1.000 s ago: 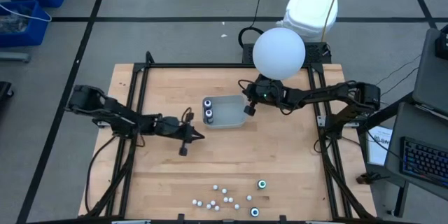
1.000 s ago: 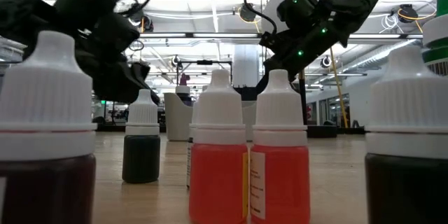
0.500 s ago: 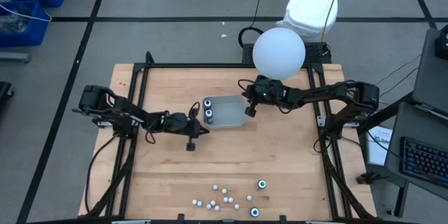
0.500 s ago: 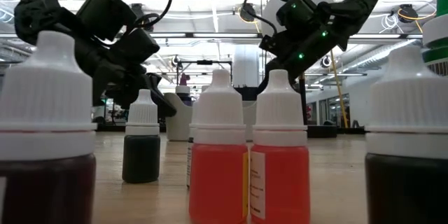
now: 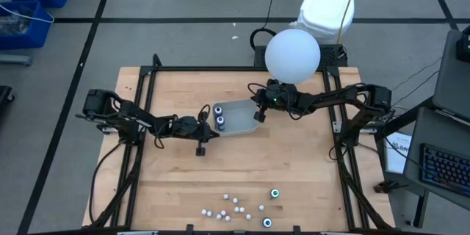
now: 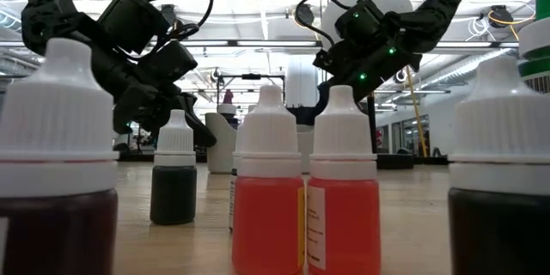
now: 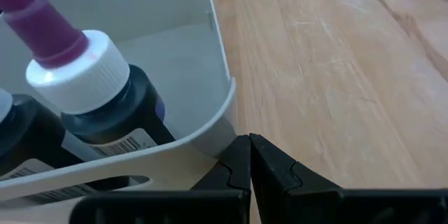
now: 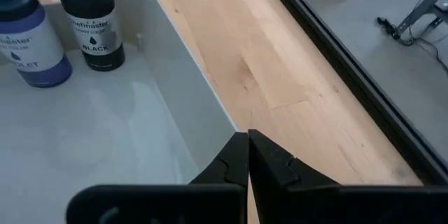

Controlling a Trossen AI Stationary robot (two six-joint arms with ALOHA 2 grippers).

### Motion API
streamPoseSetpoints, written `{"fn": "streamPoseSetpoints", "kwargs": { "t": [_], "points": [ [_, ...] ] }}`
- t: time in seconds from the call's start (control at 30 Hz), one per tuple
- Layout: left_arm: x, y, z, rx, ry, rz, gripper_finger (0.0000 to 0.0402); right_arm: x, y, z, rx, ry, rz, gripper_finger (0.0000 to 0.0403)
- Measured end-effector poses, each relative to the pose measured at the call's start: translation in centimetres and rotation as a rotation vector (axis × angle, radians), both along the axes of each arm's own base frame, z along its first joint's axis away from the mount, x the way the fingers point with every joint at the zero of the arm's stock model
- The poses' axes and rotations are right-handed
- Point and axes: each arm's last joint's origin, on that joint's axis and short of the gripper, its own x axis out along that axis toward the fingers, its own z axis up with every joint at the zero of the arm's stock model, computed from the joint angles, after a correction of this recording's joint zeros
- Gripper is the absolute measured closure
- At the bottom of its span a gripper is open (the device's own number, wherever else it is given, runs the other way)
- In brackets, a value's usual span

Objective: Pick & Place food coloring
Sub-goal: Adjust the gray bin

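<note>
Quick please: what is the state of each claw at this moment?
Left claw: closed, holding nothing, tips at the grey tray corner.
Right claw: closed, holding nothing, tips at the tray's rim.

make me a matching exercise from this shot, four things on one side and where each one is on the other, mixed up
Things:
1. grey tray
2. left gripper
3. right gripper
4. loose food coloring bottles

Places:
A. at the tray's right edge, jaws shut
B. scattered near the table's front edge
C. mid-table, holding two bottles
D. at the tray's left corner, jaws shut

Pairs: 1-C, 2-D, 3-A, 4-B
</note>
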Motion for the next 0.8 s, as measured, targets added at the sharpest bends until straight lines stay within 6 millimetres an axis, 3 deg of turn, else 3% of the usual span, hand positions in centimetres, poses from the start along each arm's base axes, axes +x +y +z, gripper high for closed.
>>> {"fn": "streamPoseSetpoints", "kwargs": {
  "t": [0.8],
  "points": [
    [-0.2, 0.2, -0.2, 0.041, 0.028, 0.045, 0.0392, 0.3, 1.8, -0.3, 0.060, 0.007, 0.011, 0.0403]
  ]
}}
